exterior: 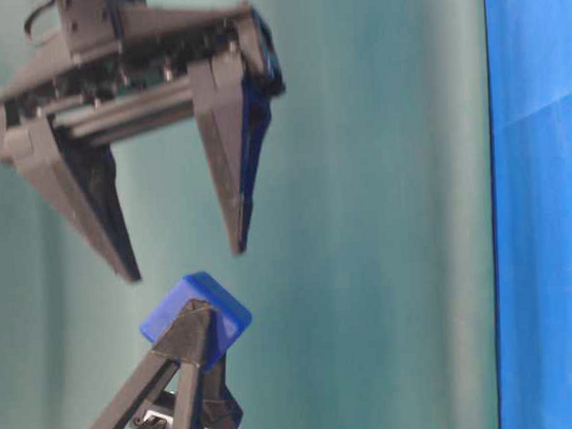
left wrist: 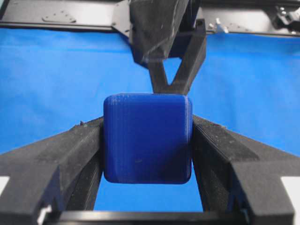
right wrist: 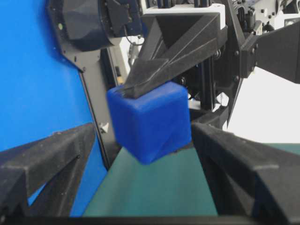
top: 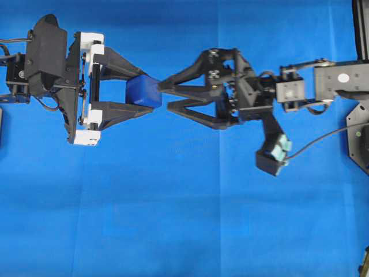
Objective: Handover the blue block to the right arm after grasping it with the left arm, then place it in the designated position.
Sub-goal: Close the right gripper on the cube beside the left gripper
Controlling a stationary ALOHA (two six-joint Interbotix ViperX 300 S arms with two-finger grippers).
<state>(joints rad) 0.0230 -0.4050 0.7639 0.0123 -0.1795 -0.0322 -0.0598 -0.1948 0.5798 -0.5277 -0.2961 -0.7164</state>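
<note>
The blue block (top: 143, 92) hangs in the air above the blue cloth (top: 184, 219), and my left gripper (top: 147, 91), the one with white brackets, is shut on its two sides. In the left wrist view the blue block (left wrist: 147, 143) sits tight between both black fingers (left wrist: 70, 154). The right arm's all-black gripper (top: 164, 96) faces it from the right, open wide. Its fingertips stand just short of the block, one to each side. The table-level view shows the right gripper (exterior: 186, 263) spread a short gap from the block (exterior: 197, 311). The designated position shows no mark on the cloth.
The right arm's wrist camera (top: 274, 154) juts out below its forearm. Black frame parts (top: 358, 138) stand at the right edge of the cloth. A teal backdrop (exterior: 381, 220) fills the table-level view.
</note>
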